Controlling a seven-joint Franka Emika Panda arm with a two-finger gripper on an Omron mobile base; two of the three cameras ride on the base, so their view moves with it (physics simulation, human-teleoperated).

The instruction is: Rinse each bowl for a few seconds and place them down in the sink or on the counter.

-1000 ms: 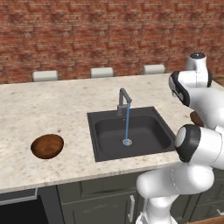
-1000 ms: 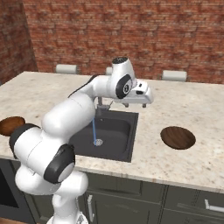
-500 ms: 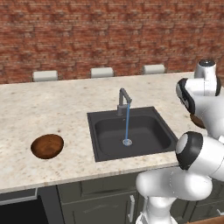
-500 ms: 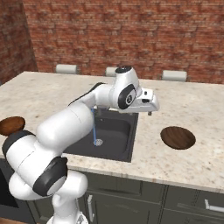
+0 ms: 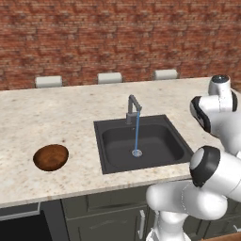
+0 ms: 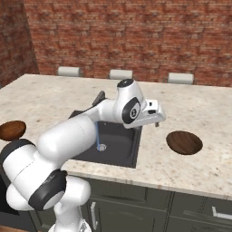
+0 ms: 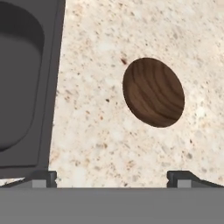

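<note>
Two dark wooden bowls rest on the beige counter (image 5: 70, 113). One bowl (image 5: 51, 157) lies left of the sink (image 5: 106, 150) and also appears at the left edge of the right base view (image 6: 11, 130). The other bowl (image 6: 184, 142) lies right of the sink (image 6: 131, 152) and sits upper right in the hand view (image 7: 153, 92). My gripper (image 6: 156, 121) hovers open and empty above the counter (image 6: 204, 113), between the sink's right rim and that bowl. Its fingertips (image 7: 39, 177) stand wide apart over bare stone, the sink edge (image 7: 48, 87) to their left.
A thin blue stream of water (image 5: 137, 134) runs from the grey faucet (image 5: 133, 106) onto the drain. Three pale stool backs (image 5: 110, 77) line the counter's far edge before the brick wall. Bare counter surrounds both bowls.
My arm has swung to the right, from over the sink to above the counter beside the right-hand bowl. The jaws stayed open. Both bowls lie unmoved.
</note>
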